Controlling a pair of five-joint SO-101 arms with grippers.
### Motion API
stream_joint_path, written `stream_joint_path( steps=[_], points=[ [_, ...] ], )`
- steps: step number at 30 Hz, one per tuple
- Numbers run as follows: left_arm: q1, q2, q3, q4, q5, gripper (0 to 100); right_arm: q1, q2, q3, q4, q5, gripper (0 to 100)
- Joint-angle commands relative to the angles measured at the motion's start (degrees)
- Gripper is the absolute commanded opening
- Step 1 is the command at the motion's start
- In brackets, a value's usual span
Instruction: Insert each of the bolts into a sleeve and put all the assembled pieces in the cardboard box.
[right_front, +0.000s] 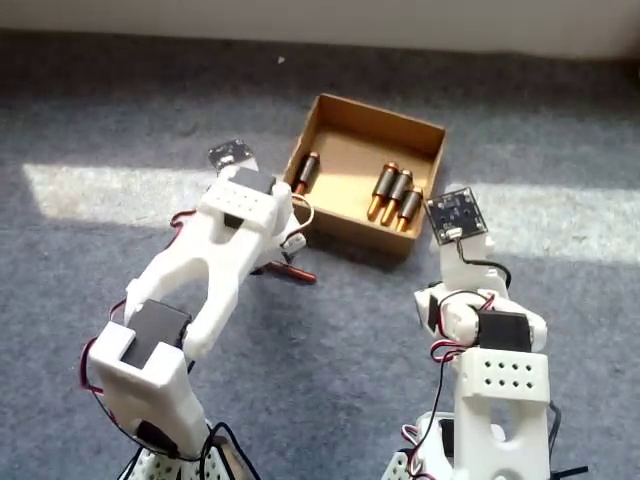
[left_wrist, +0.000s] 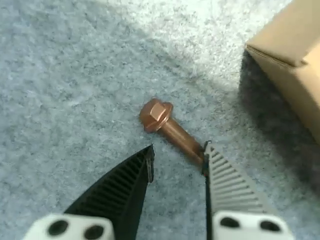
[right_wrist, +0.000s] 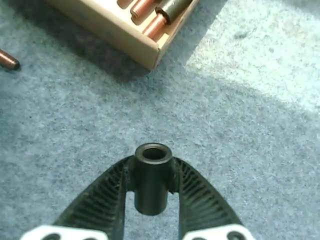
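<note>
A copper bolt (left_wrist: 167, 125) with a hex head lies on the grey carpet, seen also as the bolt (right_front: 298, 274) just in front of the cardboard box (right_front: 352, 232). My left gripper (left_wrist: 177, 160) hovers open right over its threaded end, with one fingertip (left_wrist: 206, 156) touching or nearly touching the shaft. My right gripper (right_wrist: 151, 164) is shut on a black sleeve (right_wrist: 151, 180), held with its bore facing up, a short way in front of the box's corner (right_wrist: 120, 30). Several assembled pieces (right_front: 395, 193) lie inside the box.
Grey carpet surrounds the box, with a sunlit band across it. The box wall (left_wrist: 295, 65) stands close beside the left gripper. The bolt's tip (right_wrist: 8, 59) lies on the carpet off to the side of the right gripper. The right arm (right_front: 480, 330) stands to the right of the box.
</note>
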Motion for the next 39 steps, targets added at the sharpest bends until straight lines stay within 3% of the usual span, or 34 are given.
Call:
stream_joint_path(
  steps=[1, 7, 14, 20, 24, 29, 39],
  points=[
    [-0.84, -2.33, 2.68, -6.33, 2.90, 24, 0.57, -1.19, -0.40, -1.27, -0.44, 0.6],
    [-4.70, -2.24, 8.66, -14.95, 3.08, 18, 0.57, -1.19, -0.31, -1.27, -0.35, 0.6],
    [-6.73, -2.24, 10.68, -19.87, 2.90, 0, 0.57, -1.27, -0.31, -0.92, -0.53, 0.6],
    [-5.23, -5.49, 9.80, -19.60, 0.62, 0, -0.75, -1.45, -1.80, 4.44, -0.53, 0.6],
    [-3.82, -16.04, 12.79, -19.60, -2.29, 0, -4.97, -6.46, -4.88, 7.08, -0.70, 0.6],
    [-2.77, -35.30, 18.07, -20.04, -8.62, 0, -11.74, -17.27, -4.79, 6.46, -9.41, 0.6],
    [-2.77, -62.64, 20.62, -20.13, -15.56, 0, -28.62, -26.95, 5.49, -8.84, -10.64, 0.6]
  ],
)
